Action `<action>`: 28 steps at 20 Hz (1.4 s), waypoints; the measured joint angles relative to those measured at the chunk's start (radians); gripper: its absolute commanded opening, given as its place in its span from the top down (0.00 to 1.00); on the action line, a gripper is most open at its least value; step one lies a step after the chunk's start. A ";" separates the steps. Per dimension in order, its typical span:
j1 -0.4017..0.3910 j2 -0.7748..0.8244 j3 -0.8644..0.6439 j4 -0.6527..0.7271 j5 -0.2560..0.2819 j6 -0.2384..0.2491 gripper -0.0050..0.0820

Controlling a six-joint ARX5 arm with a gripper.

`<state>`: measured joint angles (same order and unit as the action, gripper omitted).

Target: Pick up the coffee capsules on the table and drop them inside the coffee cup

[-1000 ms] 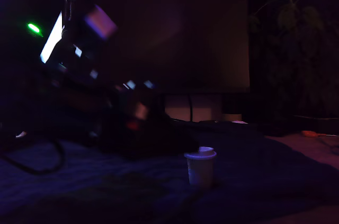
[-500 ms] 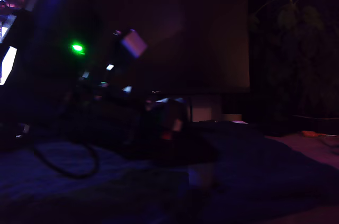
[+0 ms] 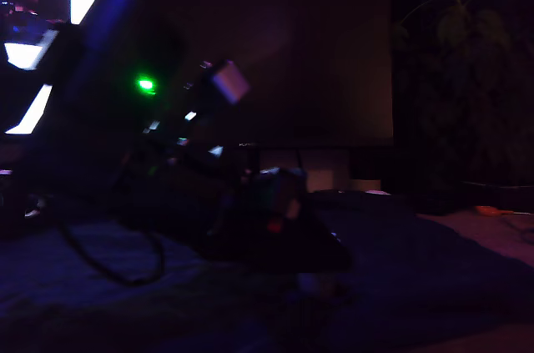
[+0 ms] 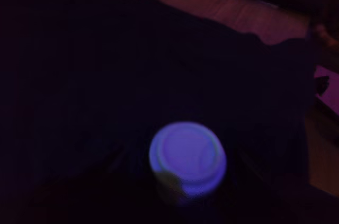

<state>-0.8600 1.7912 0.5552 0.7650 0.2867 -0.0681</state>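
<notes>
While the arm (image 3: pixel 125 144) leans low over the dark surface (image 3: pixel 434 261), the cup (image 4: pixel 187 159) sits upright directly beneath the wrist camera; finger state: partly open; whether moving, cannot tell, too dark.

Coffee cup (image 4: pixel 187 159) upright on the table (image 3: pixel 434 261); gripper (image 3: pixel 313 274) open around it
</notes>
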 measured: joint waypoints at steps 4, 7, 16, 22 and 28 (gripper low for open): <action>0.000 0.003 0.014 -0.042 -0.004 0.005 0.31; 0.000 0.015 0.019 -0.075 -0.007 0.016 0.31; 0.000 0.015 0.037 -0.108 -0.032 0.020 0.66; 0.000 0.015 0.037 -0.101 -0.032 0.020 0.70; 0.000 0.013 0.038 -0.048 -0.033 0.019 0.70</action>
<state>-0.8600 1.8042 0.5930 0.7174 0.2535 -0.0490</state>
